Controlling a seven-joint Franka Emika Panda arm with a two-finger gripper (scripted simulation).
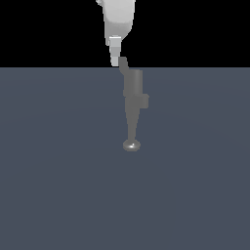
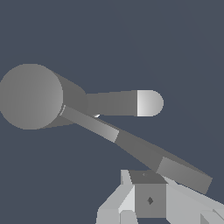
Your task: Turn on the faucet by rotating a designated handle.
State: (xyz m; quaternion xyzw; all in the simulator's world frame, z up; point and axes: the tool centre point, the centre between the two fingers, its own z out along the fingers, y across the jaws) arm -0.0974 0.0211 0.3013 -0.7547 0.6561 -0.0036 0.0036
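near the middle of the exterior view, a touch right of centre, the faucet point(image 1: 133, 93) stands on a plain slate-blue floor point(image 1: 53, 171), its tapered stem running down the frame to a shiny rounded foot point(image 1: 131, 145). it looks like a rigid, fixed fixture, matte and hard, nothing that would flex or break; i judge only the lever will give, and that by swinging about the cylindrical top.

going left to right in the wrist view, the round top of the body point(image 2: 30, 96) fills the left side, the stem reaches to mid-frame, and the handle point(image 2: 135, 146) slants from the body down toward the lower right, ending in a flattened paddle point(image 2: 183, 175). that paddle end seems the best place to push, being farthest from the pivot, though the smooth thin bar may let a finger slide.

the gripper point(image 2: 151, 199) sits right against the paddle at the bottom edge; whether its fingers are parted or closed i cannot tell.

nothing else stands on the floor.
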